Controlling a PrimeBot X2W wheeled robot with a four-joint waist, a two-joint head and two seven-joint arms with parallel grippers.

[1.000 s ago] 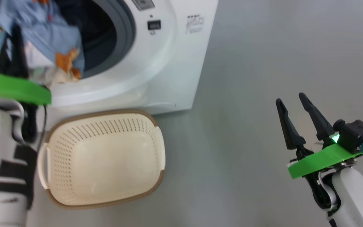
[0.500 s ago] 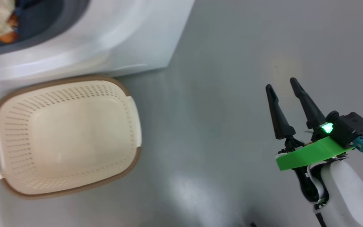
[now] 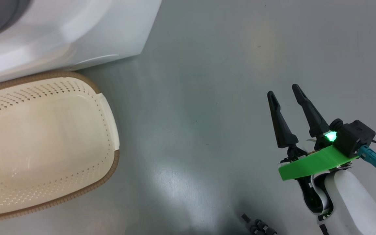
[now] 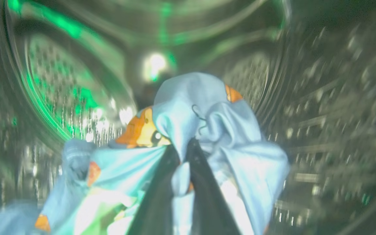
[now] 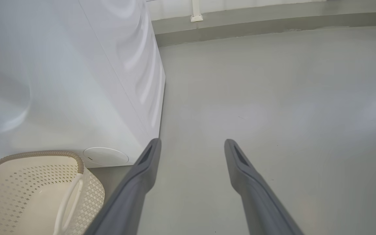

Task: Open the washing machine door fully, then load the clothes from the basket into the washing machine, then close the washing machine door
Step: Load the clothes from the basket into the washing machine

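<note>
Light blue fabric clothes (image 4: 191, 104) with orange-brown cartoon prints are bunched at the centre of the left wrist view, inside the perforated steel drum (image 4: 60, 94) of the big white front-loading washing machine (image 3: 60, 29). Left fingers (image 4: 158, 195), long and dark, rise from bottom centre and are pinched close together on a fold of the fabric. The rest of the cloth drapes over and around them toward lower left. The view is blurred, so I can't tell how deep the fold sits between them.

Right fingers (image 3: 281, 124), lower right of the head view, are spread apart and grasp nothing. They hang over the grey floor (image 3: 207, 81), well apart from the machine.

The small cream perforated plastic basket (image 3: 115, 160) with brown rim sits at left of the head view, just beside the machine's base, bare plastic showing inside.

Handling, as a judgement: the clothes look light, limp, not fragile and not slippery. Loose ends trail and could catch at the drum mouth. The best hold is a pinch on a thick bunched fold near the middle, not a thin edge. The cloth may cling to the fingers on release.
</note>
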